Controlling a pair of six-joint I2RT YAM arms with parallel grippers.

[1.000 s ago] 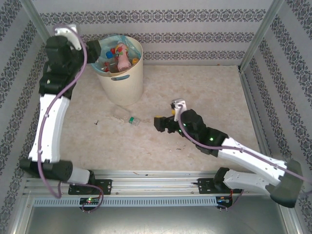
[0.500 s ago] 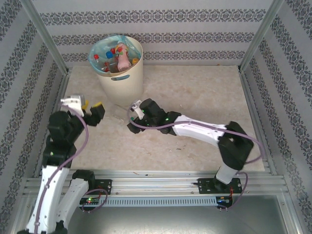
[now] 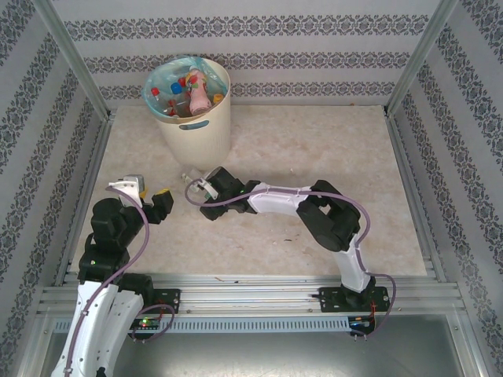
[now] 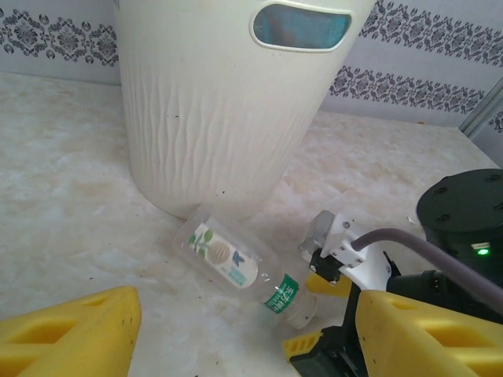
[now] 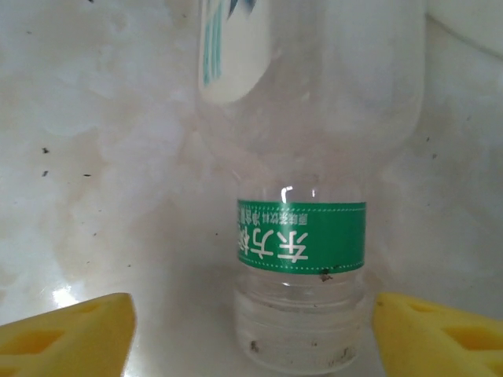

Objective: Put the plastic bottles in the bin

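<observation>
The right gripper (image 5: 251, 334), spread wide, straddles the neck of the clear bottle (image 5: 302, 157) lying against the bin (image 3: 196, 133) toward the tabletop's far-left corner. It should close squarely on that neck, or the bottle squirts away.

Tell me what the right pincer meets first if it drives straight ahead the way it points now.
The clear bottle lying on the table: its neck end faces the right pincer, between the open fingers. The bin stands right behind the bottle, though I can't judge the depth exactly.
</observation>
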